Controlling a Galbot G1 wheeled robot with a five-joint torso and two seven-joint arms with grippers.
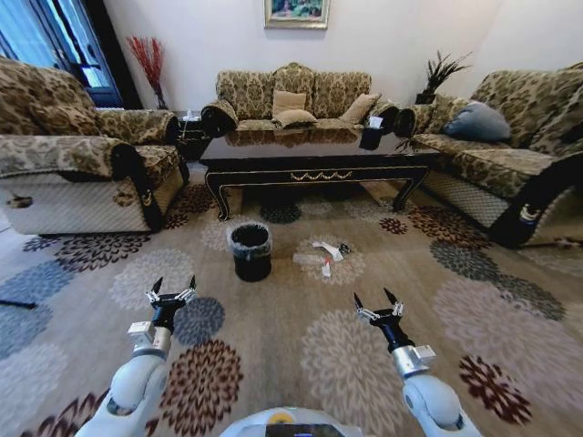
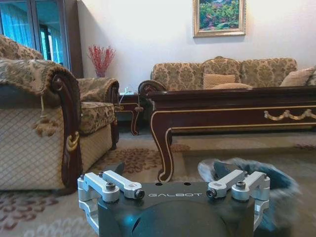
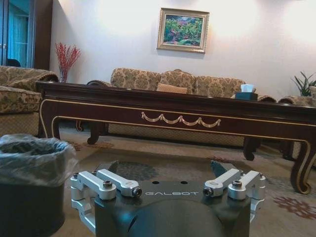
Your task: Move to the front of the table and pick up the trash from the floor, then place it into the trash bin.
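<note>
trash [image 1: 324, 256] pieces too small to identify

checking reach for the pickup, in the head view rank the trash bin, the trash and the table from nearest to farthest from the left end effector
From the left end effector, open and held low over the carpet:
1. The trash bin, just ahead and slightly to its right.
2. The trash, on the carpet to the right of the bin.
3. The table, farthest, behind both, in front of the sofa.

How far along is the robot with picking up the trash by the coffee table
Done: the robot faces the table, with the trash bin just ahead on the carpet. In hand: nothing; the left gripper and right gripper are both open and empty, held low over the carpet. Left: the trash lies on the carpet beside the bin, so every pickup and drop remains.
</note>
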